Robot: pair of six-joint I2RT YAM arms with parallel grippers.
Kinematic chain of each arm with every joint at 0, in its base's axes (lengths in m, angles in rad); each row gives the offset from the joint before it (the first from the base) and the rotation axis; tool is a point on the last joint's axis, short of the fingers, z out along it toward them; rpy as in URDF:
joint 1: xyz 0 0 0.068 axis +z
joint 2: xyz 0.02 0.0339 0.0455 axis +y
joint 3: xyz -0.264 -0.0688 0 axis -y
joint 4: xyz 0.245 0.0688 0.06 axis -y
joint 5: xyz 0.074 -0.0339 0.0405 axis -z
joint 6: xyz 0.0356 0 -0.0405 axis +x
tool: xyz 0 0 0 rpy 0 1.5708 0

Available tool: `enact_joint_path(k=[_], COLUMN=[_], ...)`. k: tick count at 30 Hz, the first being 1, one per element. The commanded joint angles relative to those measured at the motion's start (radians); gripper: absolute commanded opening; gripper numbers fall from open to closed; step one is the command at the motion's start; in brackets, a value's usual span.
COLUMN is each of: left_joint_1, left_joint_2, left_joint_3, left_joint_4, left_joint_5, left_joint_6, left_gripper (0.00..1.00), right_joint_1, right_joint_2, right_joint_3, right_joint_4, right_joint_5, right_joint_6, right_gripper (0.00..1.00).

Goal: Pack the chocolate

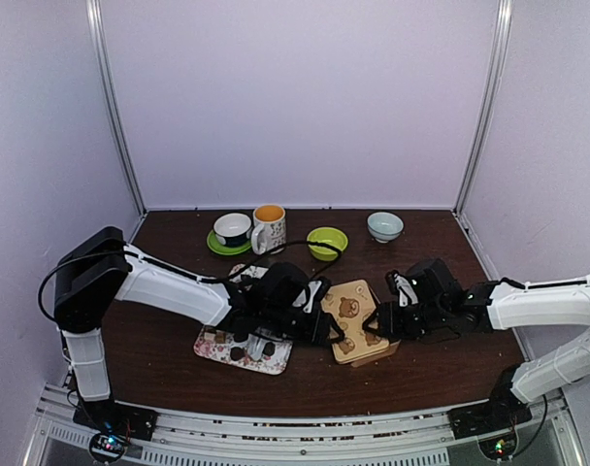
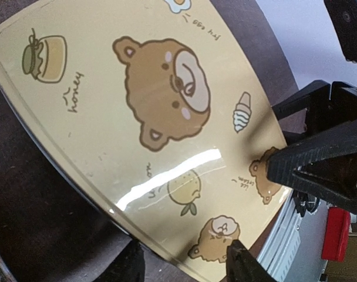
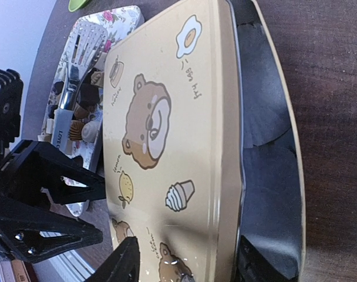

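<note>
Early yet: left gripper (image 2: 184, 254) and right gripper (image 3: 187, 247) straddle the tin lid (image 2: 167, 100), fingers apart, grip unclear; chocolate (image 3: 84, 94) lies unpacked on the floral tray (image 3: 117, 17)

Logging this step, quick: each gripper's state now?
Left gripper: fingers straddle the tan bear-print tin lid; grip cannot be told.
Right gripper: fingers straddle the same lid; grip cannot be told.

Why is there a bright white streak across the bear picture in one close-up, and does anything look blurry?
Left wrist view: that streak is glare, a light reflecting off the glossy tin lid. Right wrist view: no such streak, though the chocolate behind looks soft. Top external view: even light, faint shadows.
</note>
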Motion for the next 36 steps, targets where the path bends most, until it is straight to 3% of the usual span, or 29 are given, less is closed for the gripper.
enact_joint_path(k=[1,10,16,19,23,27,36], left_joint_1=[0.023,0.027,0.030,0.033,0.033,0.033,0.033], left_joint_2=[0.021,0.011,0.008,0.008,0.004,-0.016,-0.007], left_joint_3=[0.019,0.011,0.018,0.023,0.009,-0.010,0.008], left_joint_4=[0.056,0.082,0.085,0.076,0.080,0.067,0.035], left_joint_5=[0.019,0.018,0.013,0.015,0.013,-0.008,-0.009], left_joint_6=[-0.004,0.002,0.016,0.020,0.017,0.028,0.049], left_gripper=[0.50,0.48,0.48,0.48,0.48,0.49,0.49], right_joint_1=[0.001,-0.005,-0.008,-0.009,-0.009,-0.011,-0.010], right_joint_2=[0.023,-0.026,-0.027,-0.022,0.029,0.054,0.057], right_joint_3=[0.020,-0.057,-0.073,-0.078,-0.051,-0.024,0.027], right_joint_4=[0.077,0.264,0.323,0.346,0.323,0.244,0.152], right_joint_5=[-0.048,-0.159,-0.204,-0.211,-0.219,-0.154,-0.091], right_joint_6=[0.036,0.063,0.068,0.080,0.072,0.054,-0.012], right_gripper=[0.52,0.46,0.22,0.16,0.23,0.42,0.48])
